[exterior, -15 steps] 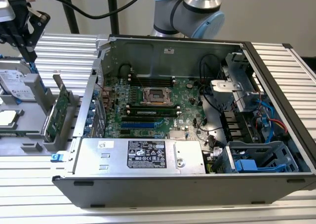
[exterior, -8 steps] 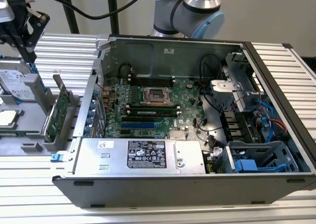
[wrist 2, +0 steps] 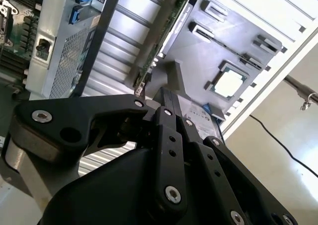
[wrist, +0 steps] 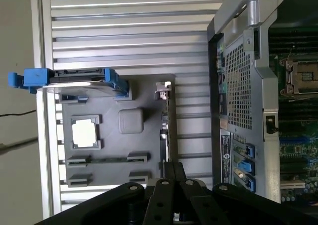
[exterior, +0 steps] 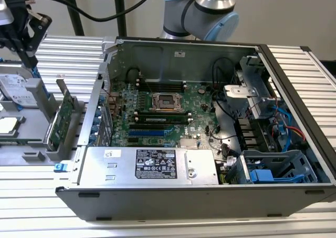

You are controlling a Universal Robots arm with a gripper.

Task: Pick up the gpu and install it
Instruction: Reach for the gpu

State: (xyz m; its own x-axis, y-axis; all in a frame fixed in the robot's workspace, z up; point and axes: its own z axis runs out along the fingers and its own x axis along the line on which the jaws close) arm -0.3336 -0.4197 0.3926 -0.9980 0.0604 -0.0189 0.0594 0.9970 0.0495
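Exterior view: gripper, closed on nothing, hangs far-left of the upright gpu; I'd centre squarely over its top edge.

Open air above the upright gpu, computer case wall near one face, hard drive farther off beyond the other

1. Black label on the power supply: print too small to read.
2. White sticker beside it (scribbled marks, illegible).
3. Hard drive label, at the exterior view's far left: unreadable.
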